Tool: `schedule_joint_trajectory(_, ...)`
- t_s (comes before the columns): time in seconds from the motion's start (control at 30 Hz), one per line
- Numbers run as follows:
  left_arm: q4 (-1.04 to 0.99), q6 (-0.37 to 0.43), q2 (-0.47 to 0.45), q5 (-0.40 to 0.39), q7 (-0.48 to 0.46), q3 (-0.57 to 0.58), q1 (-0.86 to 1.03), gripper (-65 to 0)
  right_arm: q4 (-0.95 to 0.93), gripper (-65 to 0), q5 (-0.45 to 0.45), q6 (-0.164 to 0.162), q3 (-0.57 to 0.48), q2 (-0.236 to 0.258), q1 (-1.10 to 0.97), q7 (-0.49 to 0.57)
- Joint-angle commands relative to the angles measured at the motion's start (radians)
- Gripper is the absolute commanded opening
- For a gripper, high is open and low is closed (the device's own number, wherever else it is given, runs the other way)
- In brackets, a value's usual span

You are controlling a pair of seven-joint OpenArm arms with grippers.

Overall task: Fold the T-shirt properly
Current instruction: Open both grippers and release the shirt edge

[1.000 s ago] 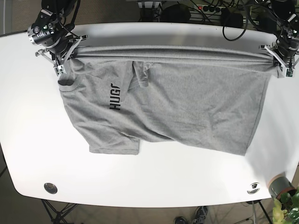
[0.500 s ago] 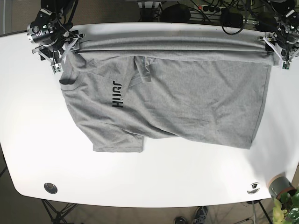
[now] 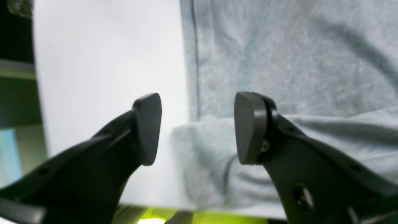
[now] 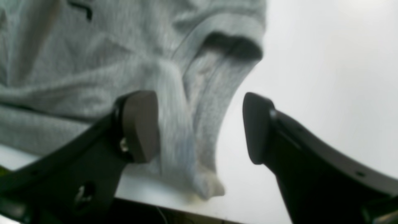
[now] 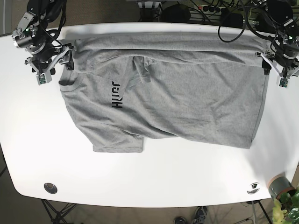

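Note:
The grey T-shirt (image 5: pixel 177 98) lies spread on the white table (image 5: pixel 149 177), black lettering toward the left and its top edge along the table's far side. My right gripper (image 5: pixel 56 65) hovers open at the shirt's upper left corner. In the right wrist view the open fingers (image 4: pixel 140 124) straddle a bunched edge of the shirt (image 4: pixel 93 62) without pinching it. My left gripper (image 5: pixel 274 69) is open at the upper right corner. In the left wrist view its fingertips (image 3: pixel 250 127) stand wide apart above a folded corner of the shirt (image 3: pixel 279 56).
Cables and power strips (image 5: pixel 205 9) hang behind the table's far edge. Two round metal discs (image 5: pixel 50 188) (image 5: pixel 253 187) sit near the front edge. A potted plant (image 5: pixel 282 186) stands off the front right corner.
Both grippers have opened and let go of the shirt's top edge. The taut raised fold has dropped flat. Both arms have drawn slightly toward the front, the right one also outward.

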Motion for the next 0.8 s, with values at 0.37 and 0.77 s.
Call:
schedule_joint_trajectory(0.37, -0.041, 0.005, -0.012, 0.003, -0.009, 0.107, -0.196, -31.8, -0.044, -24.1, 0.085, -0.001, 0.003, 0.046, 0.2, -0.034)
schedule_joint_trajectory(0.77, -0.128, 0.005, -0.012, 0.004, -0.009, 0.118, -0.303, -31.8, -0.346, -23.8, -0.257, -0.001, -0.137, 0.075, 0.501, 0.089)
